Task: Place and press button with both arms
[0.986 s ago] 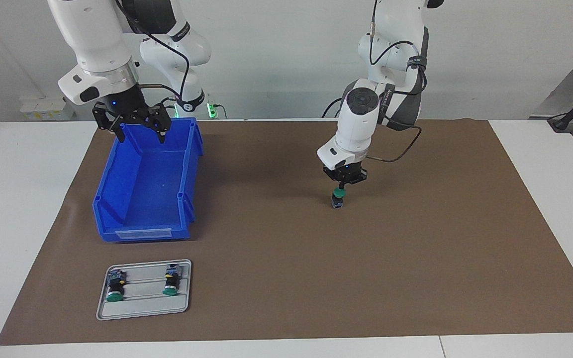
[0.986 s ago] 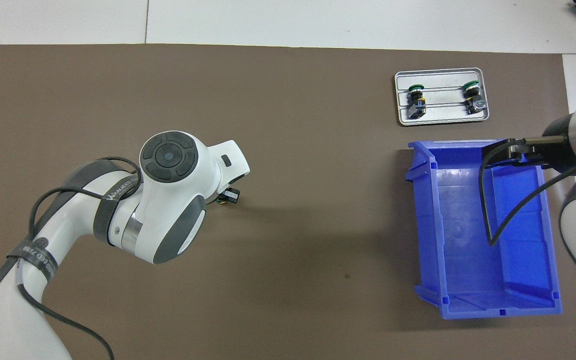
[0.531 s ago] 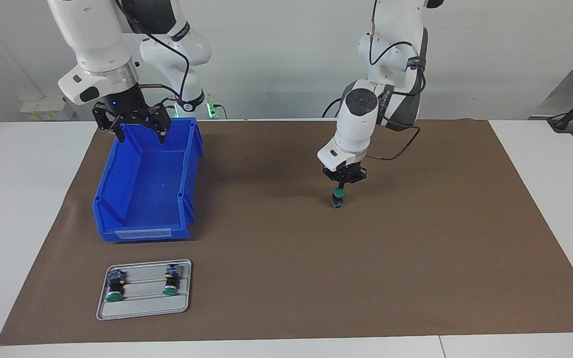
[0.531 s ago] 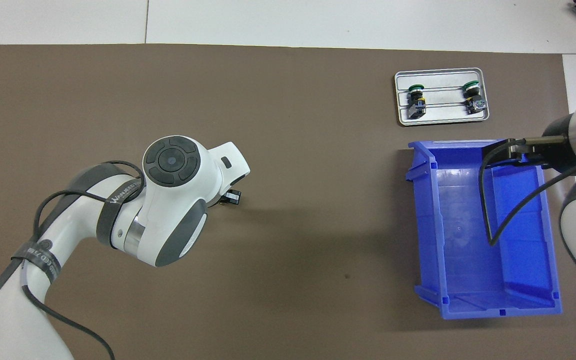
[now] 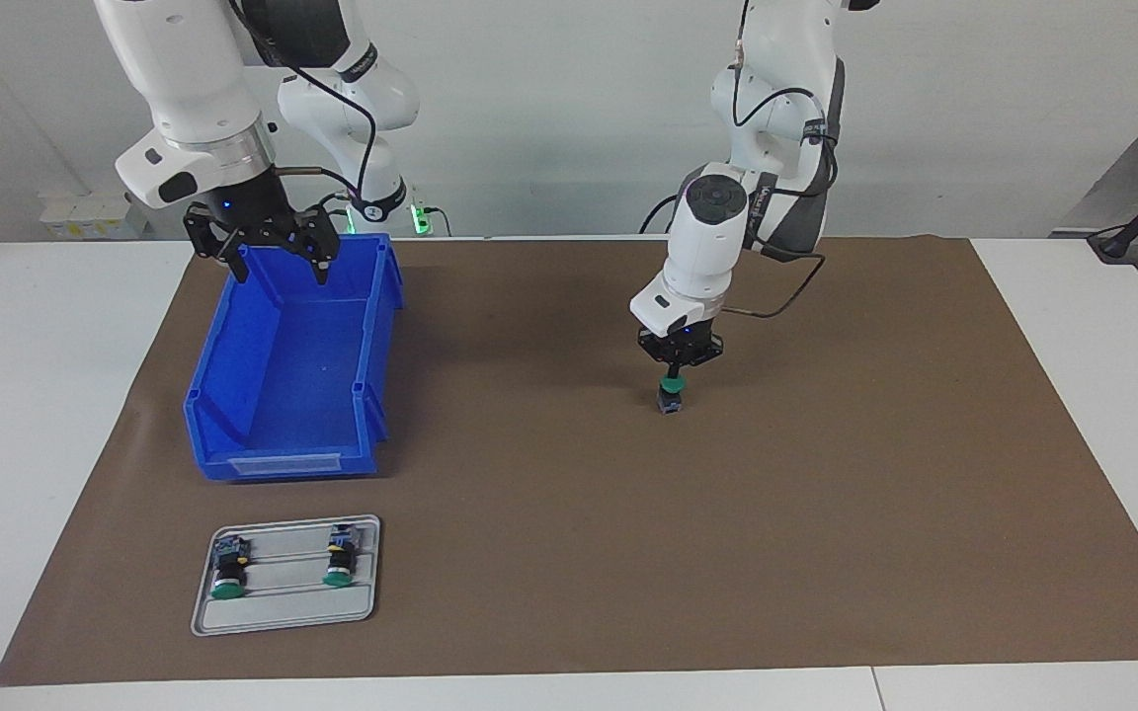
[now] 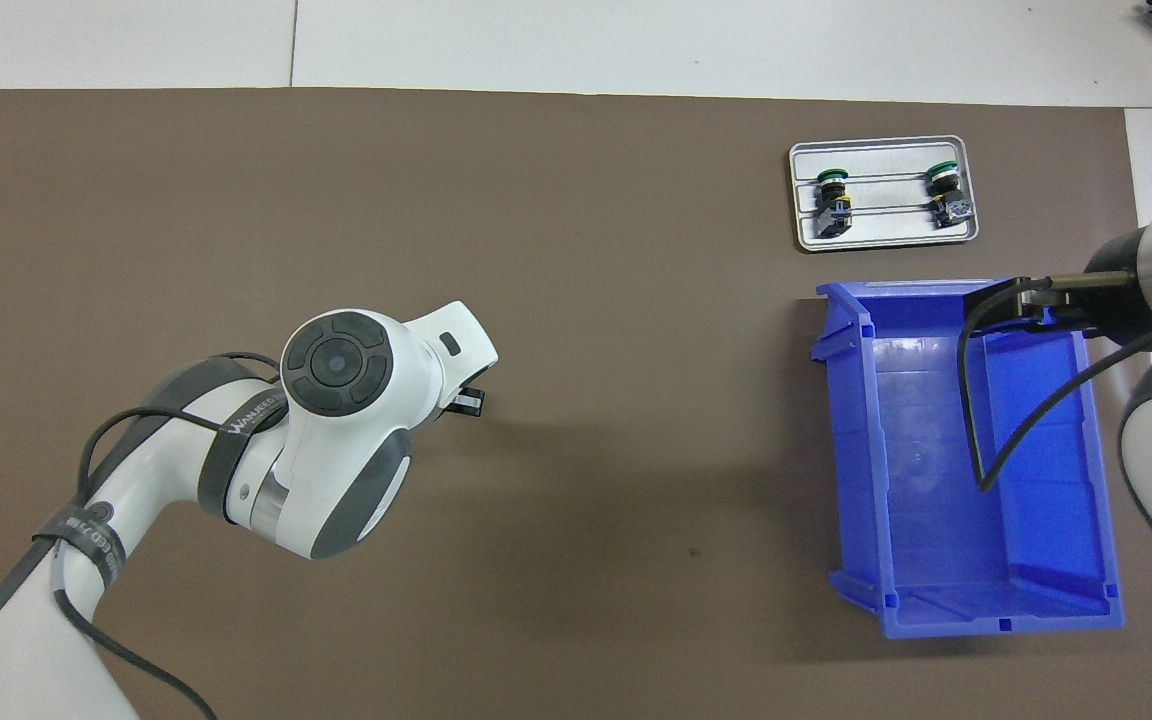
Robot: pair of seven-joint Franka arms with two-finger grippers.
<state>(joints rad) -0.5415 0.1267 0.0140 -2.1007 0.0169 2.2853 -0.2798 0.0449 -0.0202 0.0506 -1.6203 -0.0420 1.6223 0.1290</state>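
A button [image 5: 670,395] with a green cap stands upright on the brown mat [image 5: 826,513], toward the left arm's end of the table. My left gripper [image 5: 673,372] points straight down, shut, its tips on top of the green cap. In the overhead view the left arm's wrist [image 6: 341,365] hides the button. My right gripper [image 5: 278,263] hangs open and empty over the end of the blue bin [image 5: 278,464] farthest from the robots.
Farther from the robots than the bin lies a grey tray [image 5: 283,614] with two more buttons [image 5: 227,569] [image 5: 340,559] on their sides. The bin [image 6: 936,612] and tray [image 6: 886,232] sit toward the right arm's end of the mat.
The left arm's wrist has swung a little toward the robots while its shut tips stay on the green cap. The right arm has not moved.
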